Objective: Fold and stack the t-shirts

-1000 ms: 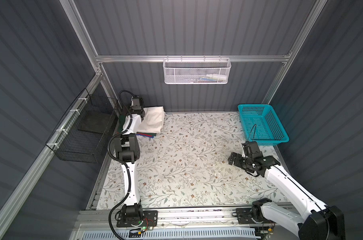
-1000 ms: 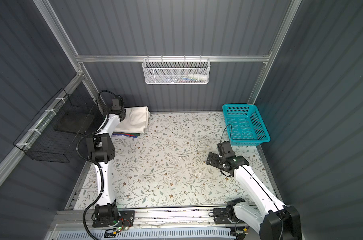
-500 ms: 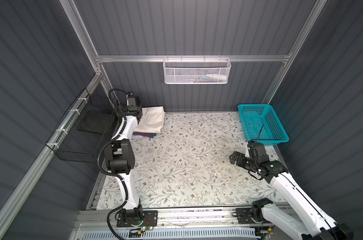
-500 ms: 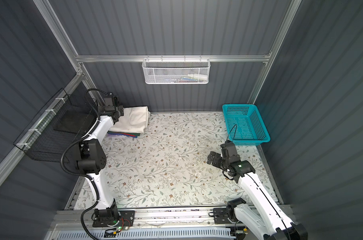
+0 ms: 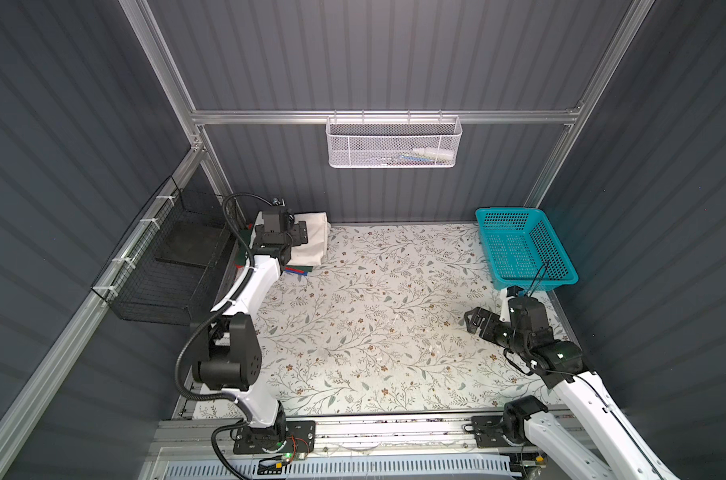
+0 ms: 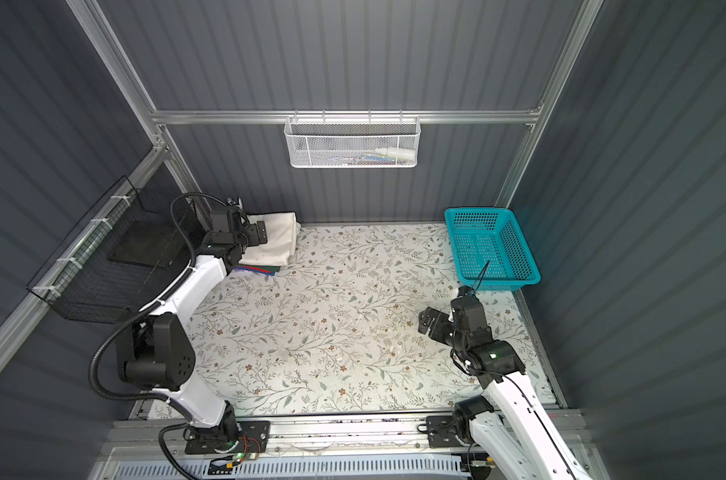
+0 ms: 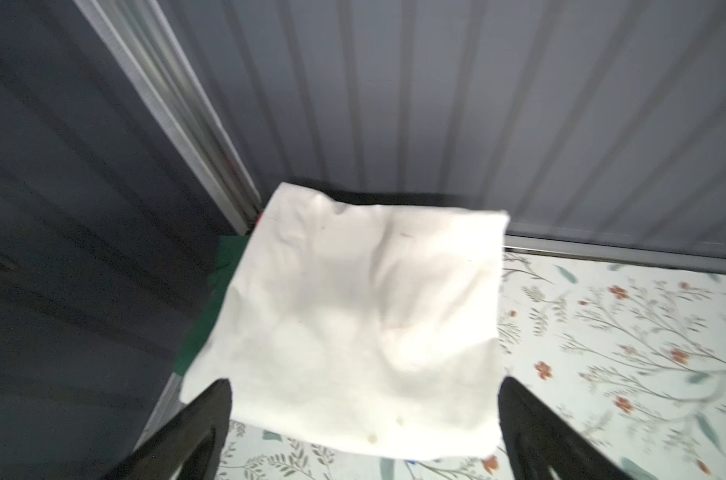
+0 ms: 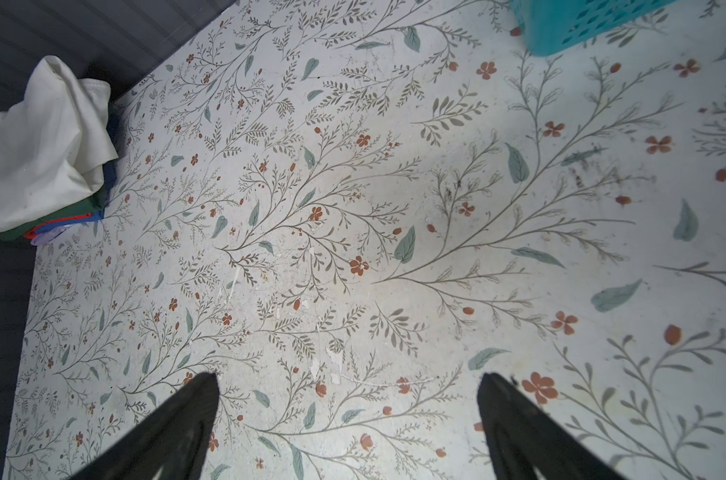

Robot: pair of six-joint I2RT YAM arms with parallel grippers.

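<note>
The flowered table [image 5: 394, 332] carries the teal basket [image 5: 506, 211] just beyond the right gripper [image 8: 348, 376], whose fingers spread wide over the table, holding nothing. The folded white tee [image 7: 365, 299] tops a dark green tee [image 7: 224, 257] and a blue, red-edged tee [image 8: 111, 176]. The stack lies directly ahead of the left gripper [image 7: 363, 386], whose fingers spread wide and empty, and far across from the right fingers. Nearly square, it shows no clear long axis. The left arm is far nearer.

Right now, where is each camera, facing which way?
Both top views: overhead, looking down at floral-printed table; left arm, right arm show.
Left wrist: on that arm, facing the folded cream cotton t-shirt; open jaws show.
Right wrist: on that arm, facing the table; open jaws show.
Shared: all catch the t-shirt.
</note>
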